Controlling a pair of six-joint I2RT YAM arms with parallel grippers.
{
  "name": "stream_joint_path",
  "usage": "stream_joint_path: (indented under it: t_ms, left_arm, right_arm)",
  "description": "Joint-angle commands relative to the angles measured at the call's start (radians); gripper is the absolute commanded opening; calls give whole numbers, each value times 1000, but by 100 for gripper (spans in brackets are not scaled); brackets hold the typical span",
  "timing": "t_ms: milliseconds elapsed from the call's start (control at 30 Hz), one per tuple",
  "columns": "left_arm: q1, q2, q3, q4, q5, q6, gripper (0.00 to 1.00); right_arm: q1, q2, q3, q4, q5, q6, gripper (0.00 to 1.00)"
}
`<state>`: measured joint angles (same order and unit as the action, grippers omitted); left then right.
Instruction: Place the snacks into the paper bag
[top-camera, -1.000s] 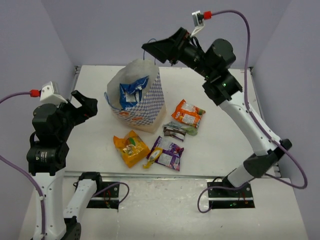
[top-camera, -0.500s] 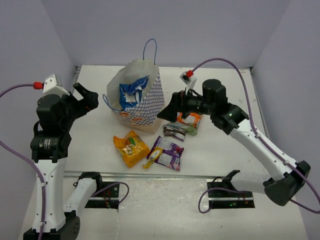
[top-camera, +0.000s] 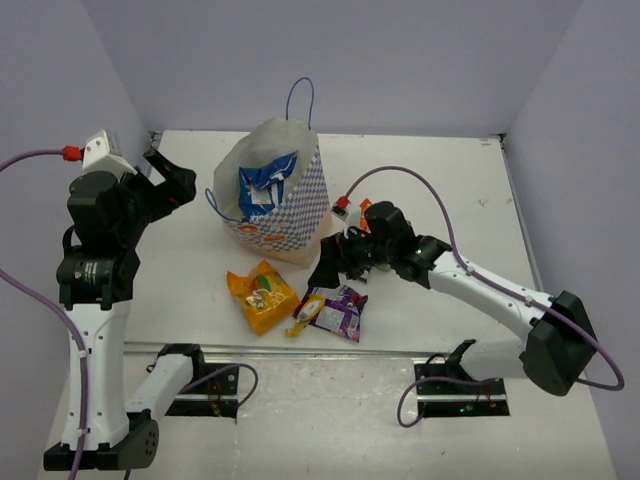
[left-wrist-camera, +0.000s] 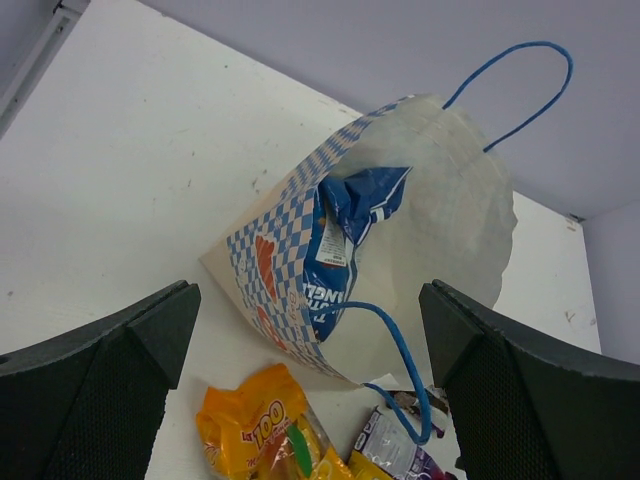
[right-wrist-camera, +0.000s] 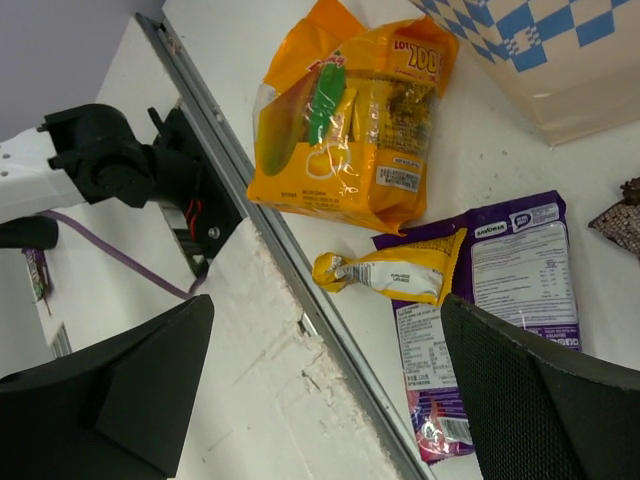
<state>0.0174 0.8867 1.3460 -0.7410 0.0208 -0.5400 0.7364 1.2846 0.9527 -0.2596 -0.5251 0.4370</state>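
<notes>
Both tools stand wide apart and empty: the left tool (top-camera: 170, 180) hangs left of the paper bag (top-camera: 290, 215), the right tool (top-camera: 330, 270) low by the purple packet (top-camera: 343, 308) on the desk (top-camera: 450, 180). The blue-and-white bag (top-camera: 262, 185) sits inside the paper bag. Both wrist views catch a bit of the brown bar (right-wrist-camera: 625, 215).

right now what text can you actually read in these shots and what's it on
"100": on the yellow bag, in both wrist views, with "LOT" beside it in the right one; the finer print around it is too small to read.
Blue bag: large white letters, crumpled and partly hidden, not readable.
Purple packet: a small logo and fine print, too small to read.
Paper bag: orange logos, too blurred to read.
</notes>
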Motion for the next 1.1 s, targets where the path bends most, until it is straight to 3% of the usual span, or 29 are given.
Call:
stream_joint_path:
  t_ms: [0,267,633,667,700,733,767,1067]
  left_arm:
    - [-4,-12,61,26,-15,5,100]
    - [-4,-17,93,-23,-44,23,100]
    - [-4,-46,142,-109,-122,92,100]
    - [-4,-51,142,-112,-127,95,100]
    - [-4,-55,146,-113,-128,97,100]
    - [-4,-55,148,-116,-128,100,100]
    - [-2,-57,151,-118,-128,103,100]
    - [-4,-91,127,-104,-148,95,100]
  right_arm:
    - [47,39,-41,167,57,51,99]
    - [121,203,-104,449,123,98,99]
    - [257,541,-6,620,208,154,99]
    - [273,570,-5,638,168,163,95]
    - [274,579,-3,645,119,161,36]
    - [276,578,-6,617,90,178,10]
    - [278,564,-17,602,96,187,0]
    - [287,73,-229,433,155,152,0]
